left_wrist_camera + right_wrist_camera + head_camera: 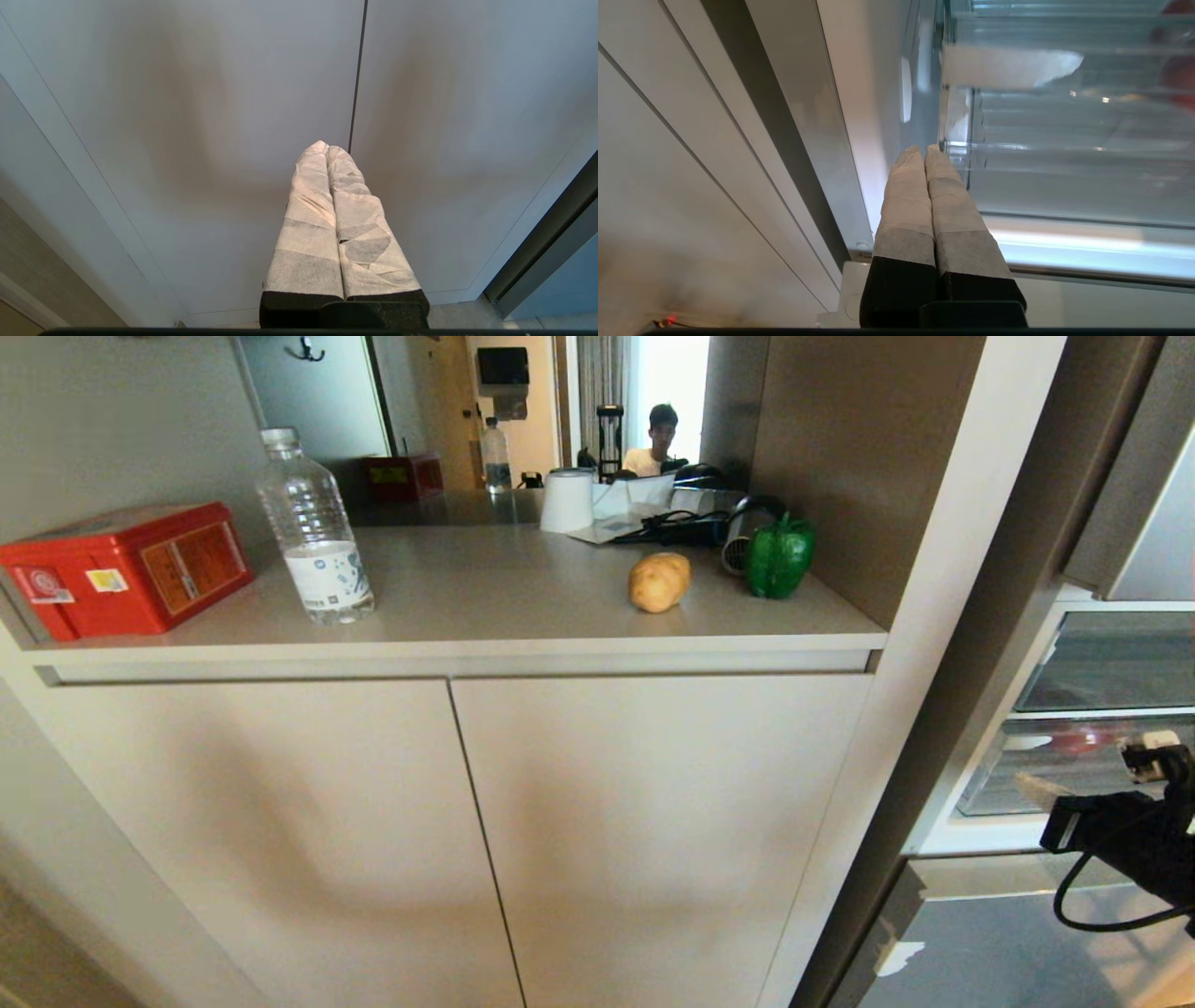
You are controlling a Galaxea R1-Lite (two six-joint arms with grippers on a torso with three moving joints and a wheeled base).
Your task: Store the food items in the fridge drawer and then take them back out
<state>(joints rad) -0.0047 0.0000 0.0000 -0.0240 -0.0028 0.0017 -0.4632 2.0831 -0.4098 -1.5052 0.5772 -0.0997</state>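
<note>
One potato (659, 581) and one pepper (779, 556) sit centre-right on the counter (485, 607). Right gripper (924, 151), jaws closed and empty, is beside the drawer (1074, 765) at lower right. Left gripper (327, 147) is closed too.

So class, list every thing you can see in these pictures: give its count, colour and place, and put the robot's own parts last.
potato: one, tan, countertop, right part
bell pepper: one, green, countertop, right of potato
water bottle: one, clear, countertop, left part
box: one, red, countertop, far left
countertop: one, beige-grey, above cabinet doors
cabinet doors: two, beige, closed
fridge drawer: one, clear, fridge at right
person: one, white top, background
right gripper: one, white-wrapped, shut, at drawer front
left gripper: one, white-wrapped, shut, facing cabinet doors
</note>
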